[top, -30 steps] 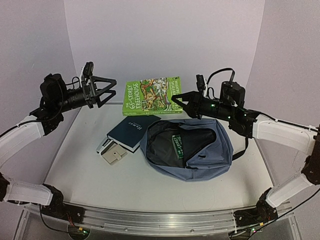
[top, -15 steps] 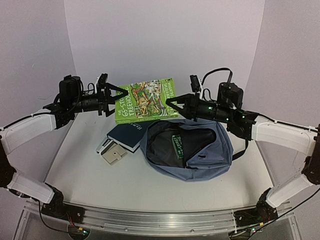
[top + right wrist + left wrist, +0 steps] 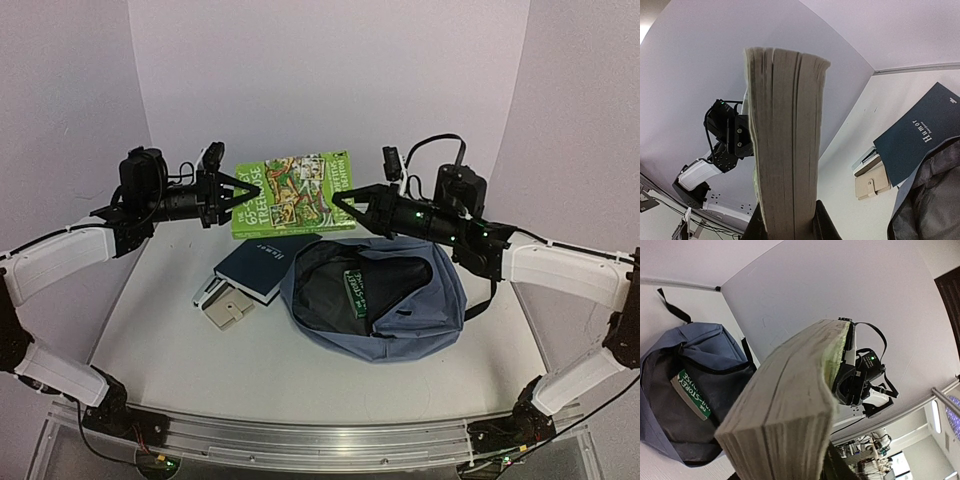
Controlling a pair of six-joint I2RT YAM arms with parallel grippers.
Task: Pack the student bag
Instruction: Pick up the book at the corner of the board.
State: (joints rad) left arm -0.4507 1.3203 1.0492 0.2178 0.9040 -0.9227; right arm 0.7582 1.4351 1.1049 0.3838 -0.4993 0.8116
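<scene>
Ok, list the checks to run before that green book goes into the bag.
1. Left gripper clamped on the green book: not yet, still closing on its left edge.
2. Right gripper clamped on it: ok, on its right edge.
3. Book clear of the table: ok, held in the air.
4. Bag open: ok, main compartment gapes upward.
5. Room inside: cannot tell; a second book already lies in the opening.
6. Navy book out of the opening: ok, it lies at the bag's left edge.

student bag (image 3: 932, 197) cut off at right wrist view's corner; tan pouch (image 3: 872, 185) partly under navy book (image 3: 920, 135).
</scene>
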